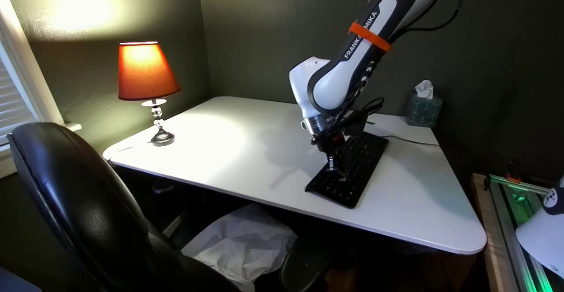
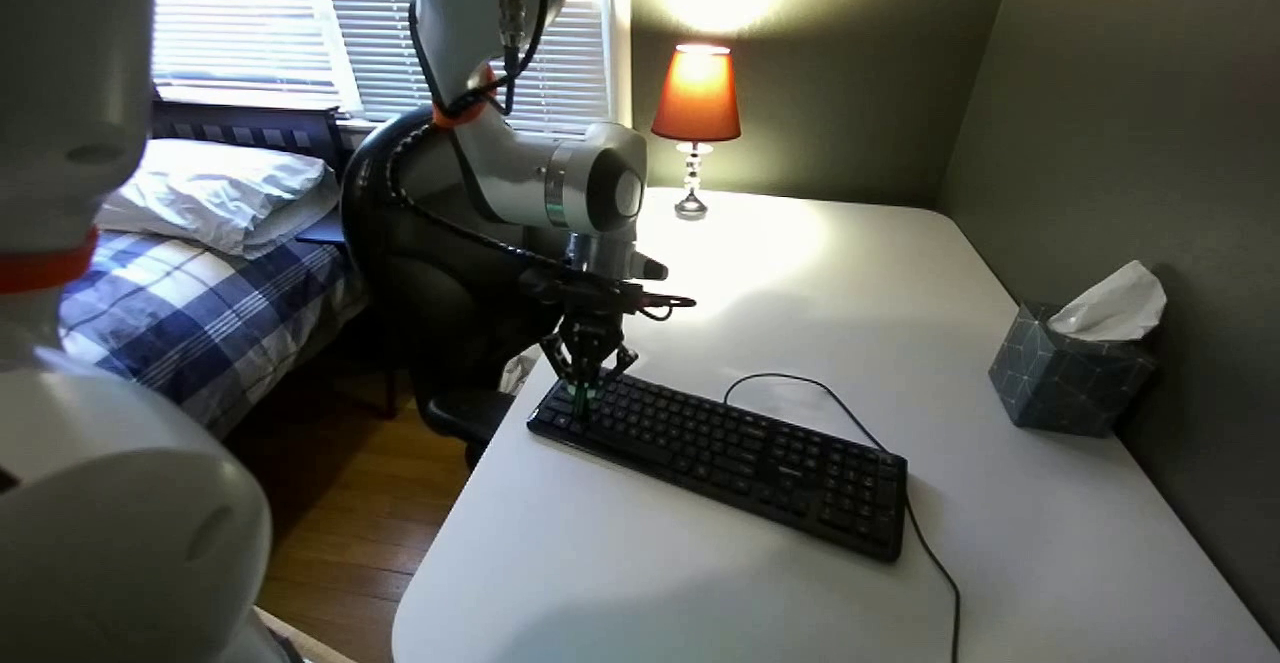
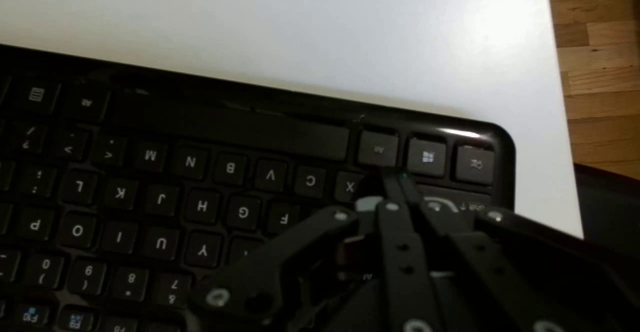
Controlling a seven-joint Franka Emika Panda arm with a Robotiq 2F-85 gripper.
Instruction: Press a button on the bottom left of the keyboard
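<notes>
The keyboard (image 2: 720, 460) points lengthwise, left end toward the desk edge (image 3: 555, 81).

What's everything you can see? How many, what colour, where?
keyboard: one, black, on the table
cable: one, black, from the keyboard
table: one, white, under the keyboard
lamp: one, orange-red, on the table
tissue box: one, grey-green, on the table
chair: one, black, beside the table
crumpled thing: one, white, by the chair, unclear what
bed: one, blue plaid, near the chair
pillow: one or more, white, on the bed
blinds: count unclear, white, behind the bed
floor: one, brown, under the bed
walls: at least two, grey-green, around the table
arm: one, white and black, above the table
tool: one, black, at the keyboard's left end
</notes>
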